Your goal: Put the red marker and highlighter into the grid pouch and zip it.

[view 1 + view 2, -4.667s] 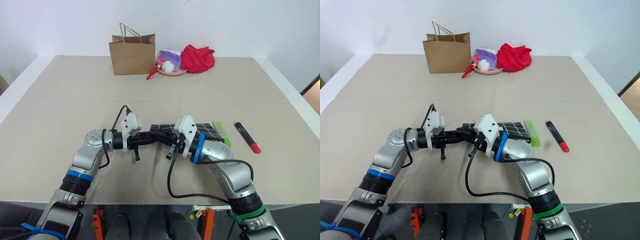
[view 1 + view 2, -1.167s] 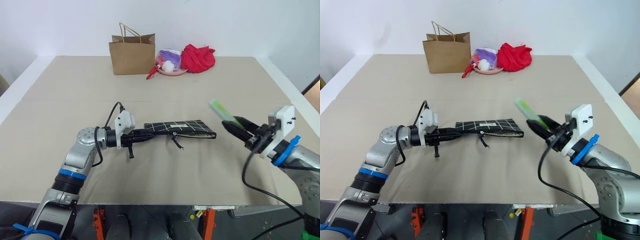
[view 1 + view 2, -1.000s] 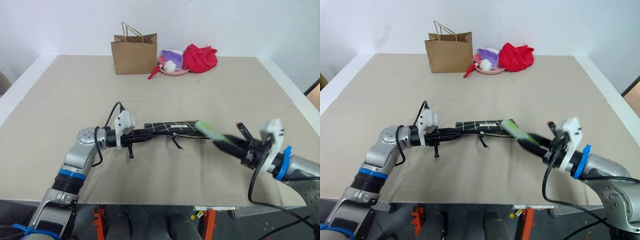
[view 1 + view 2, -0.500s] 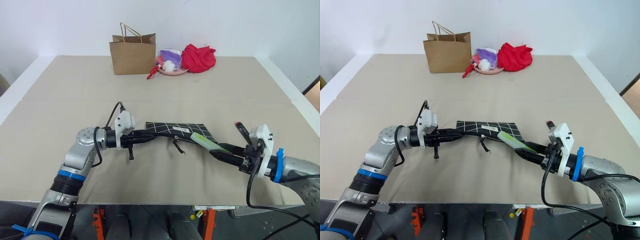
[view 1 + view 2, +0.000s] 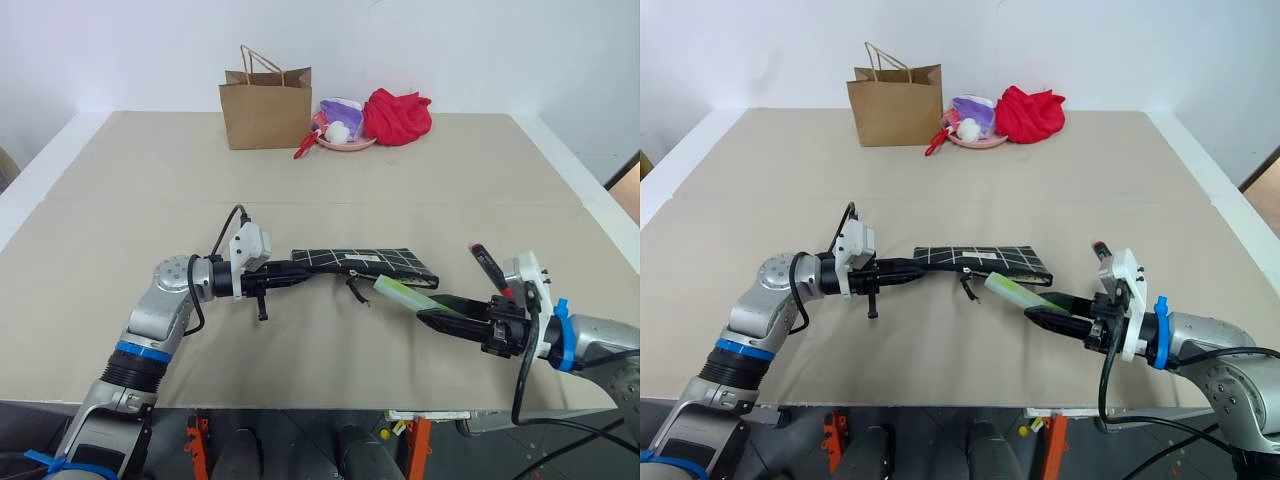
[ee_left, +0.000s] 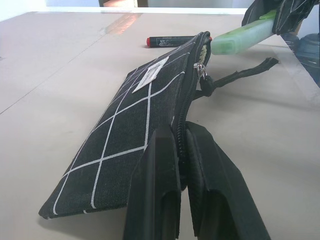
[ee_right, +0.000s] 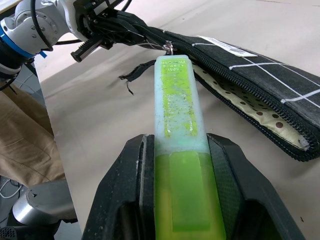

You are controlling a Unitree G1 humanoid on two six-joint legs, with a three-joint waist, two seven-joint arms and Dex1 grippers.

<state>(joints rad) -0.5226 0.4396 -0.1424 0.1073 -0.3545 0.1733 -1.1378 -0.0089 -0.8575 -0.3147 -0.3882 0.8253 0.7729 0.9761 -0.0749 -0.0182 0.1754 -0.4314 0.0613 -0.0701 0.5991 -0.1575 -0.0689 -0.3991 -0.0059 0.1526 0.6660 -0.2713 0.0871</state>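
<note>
Across the middle of the bench [image 5: 120, 200] lies the grid pouch [image 5: 365, 262], its long axis running left to right, its zipper open along the near edge so the dotted lining shows in the right wrist view, and the pull cord [image 5: 357, 291] trailing toward the robot. The left gripper [image 5: 296, 270] has its fingers pinched shut on the pouch's left end, pointing rightward along its length and holding that end slightly off the surface. The right gripper [image 5: 1040, 316] clamps its fingers on the green cap of the highlighter [image 5: 1012, 292], whose pale body end points up and to the left at the open seam, its tip just short of the zipper teeth near the pull cord. To do this insertion well, I judge the highlighter should be swung nearer to parallel with the pouch's long axis and lowered so the body end slips under the upper zipper edge rather than butting against it; the left grip needs to stay firm so the mouth keeps gaping, and release should wait until most of the body is inside. Beyond the right gripper, the red marker [image 5: 487, 266] lies on the bench, just right of the pouch, its long axis running front to back.
</note>
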